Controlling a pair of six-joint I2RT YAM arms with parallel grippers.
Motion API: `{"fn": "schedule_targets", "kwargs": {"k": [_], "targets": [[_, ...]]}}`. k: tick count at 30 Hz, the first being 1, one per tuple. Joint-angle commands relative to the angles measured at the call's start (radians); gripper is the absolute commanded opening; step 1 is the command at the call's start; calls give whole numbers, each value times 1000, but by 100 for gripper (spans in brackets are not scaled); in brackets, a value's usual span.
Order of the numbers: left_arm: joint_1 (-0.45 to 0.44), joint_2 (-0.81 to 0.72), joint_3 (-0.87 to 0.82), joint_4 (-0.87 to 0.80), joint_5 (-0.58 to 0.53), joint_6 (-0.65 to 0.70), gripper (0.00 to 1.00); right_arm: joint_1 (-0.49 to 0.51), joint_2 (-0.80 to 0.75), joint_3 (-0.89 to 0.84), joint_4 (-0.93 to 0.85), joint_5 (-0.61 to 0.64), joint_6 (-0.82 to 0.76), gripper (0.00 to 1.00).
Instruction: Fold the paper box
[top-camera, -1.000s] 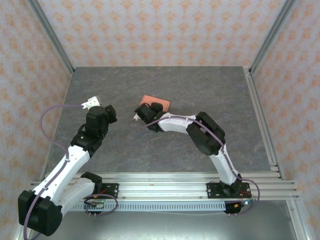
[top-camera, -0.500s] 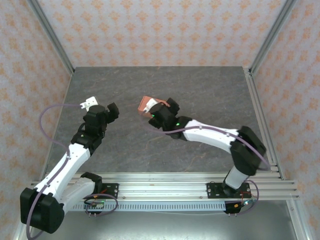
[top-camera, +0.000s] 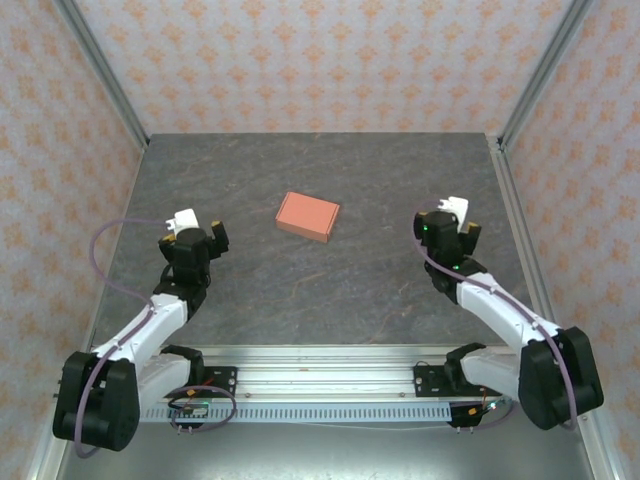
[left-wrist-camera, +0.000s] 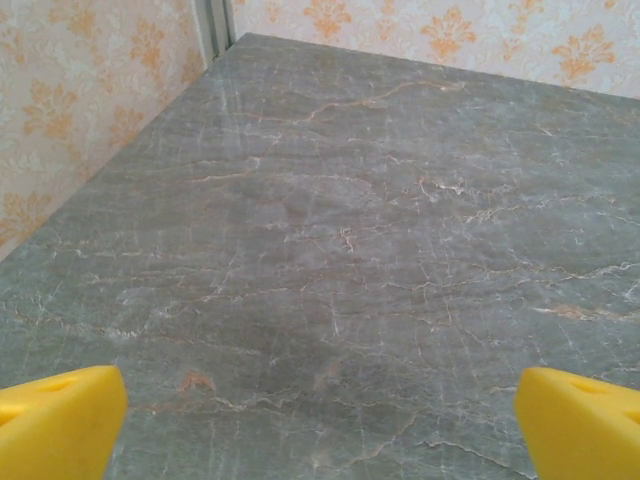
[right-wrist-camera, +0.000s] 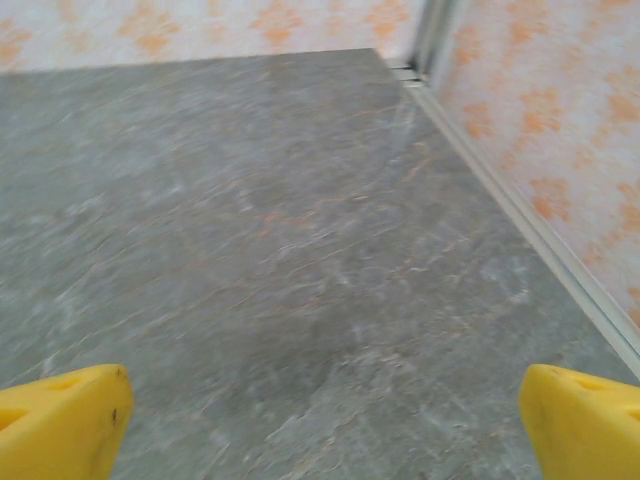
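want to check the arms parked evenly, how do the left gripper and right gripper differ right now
The left gripper sits at the grey marbled table's left side; the right gripper sits at its right side. The left gripper's camera faces the far left corner; the right gripper's faces the far right corner. Shared: both have yellow fingers spread wide, hold nothing, and stand apart from the salmon-orange card paper box lying between them.

The paper box (top-camera: 308, 216) is a small, flat, orange-pink box shaped like a rectangle. It is closed up and lies flat on the gray surface (top-camera: 330, 290), turned a little to one side. It sits near the middle, toward the back.
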Motion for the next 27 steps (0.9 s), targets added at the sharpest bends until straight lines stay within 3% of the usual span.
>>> {"fn": "schedule_targets", "kwargs": {"k": [1, 8, 16, 17, 20, 25, 27], "targets": [[12, 35, -43, 272, 5, 116, 100, -24, 7, -59, 151, 32, 17, 99], [26, 220, -41, 411, 41, 147, 100, -49, 113, -182, 528, 13, -105, 99], [26, 472, -8, 565, 91, 176, 100, -96, 273, -222, 757, -67, -193, 99], [29, 459, 28, 470, 106, 171, 100, -105, 283, -219, 751, -84, -181, 99], [68, 466, 53, 436, 188, 157, 100, -149, 336, -226, 790, -150, -151, 99], [69, 470, 53, 442, 187, 159, 100, -220, 437, -225, 891, -258, -106, 99], [69, 468, 52, 442, 187, 160, 100, -240, 404, -150, 677, -325, -96, 99]]}}
